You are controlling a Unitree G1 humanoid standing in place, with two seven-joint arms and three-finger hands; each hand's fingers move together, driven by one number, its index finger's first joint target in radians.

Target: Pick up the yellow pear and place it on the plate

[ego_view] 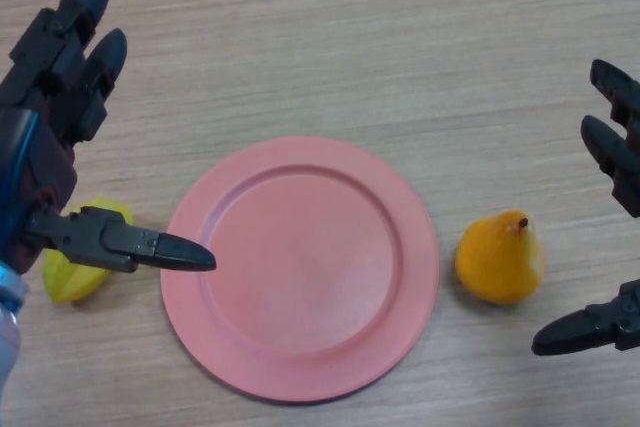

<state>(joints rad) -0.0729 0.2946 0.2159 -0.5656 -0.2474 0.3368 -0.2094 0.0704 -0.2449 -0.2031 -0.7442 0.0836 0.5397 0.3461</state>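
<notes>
A yellow-orange pear [500, 258] stands on the wooden table just right of a pink round plate [300, 267]. My right hand [612, 152] shows at the right edge, open, with its fingers above the pear's right side and its thumb [585, 330] below and to the right of the pear, not touching it. My left hand [50, 77] is at the left, open, with its thumb [130, 243] pointing toward the plate's left rim.
A yellow-green star-shaped fruit [75, 272] lies left of the plate, partly hidden under my left thumb. The wooden table [350, 37] stretches beyond the plate.
</notes>
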